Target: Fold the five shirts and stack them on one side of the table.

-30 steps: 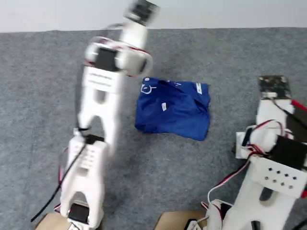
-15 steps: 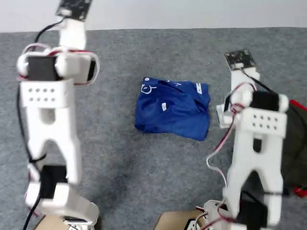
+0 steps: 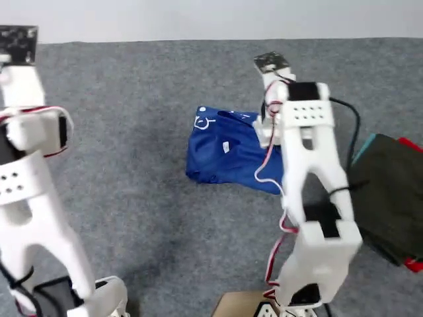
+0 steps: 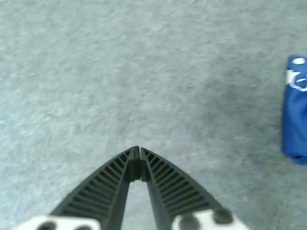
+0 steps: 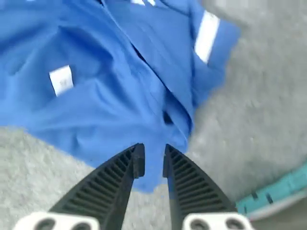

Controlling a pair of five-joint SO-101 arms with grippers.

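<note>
One loosely folded blue cotton shirt (image 3: 225, 148) lies mid-table on our grey felt table (image 3: 132, 198). We see the right gripper (image 5: 152, 153) over its near right edge, jaws barely parted, moving left, away from the dark cloth pile (image 3: 390, 198) at right. The left gripper (image 4: 139, 153), pressed closed, hovers far left, out of the way.

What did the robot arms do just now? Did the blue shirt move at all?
The left arm swung away from the crumpled blue cloth shirt to the table's left edge, left gripper shut over the grey felt table cover. The right arm came in from the right, and the right gripper now hangs slightly open above the shirt's right side. Nothing was grabbed. The shirt stayed put.
</note>
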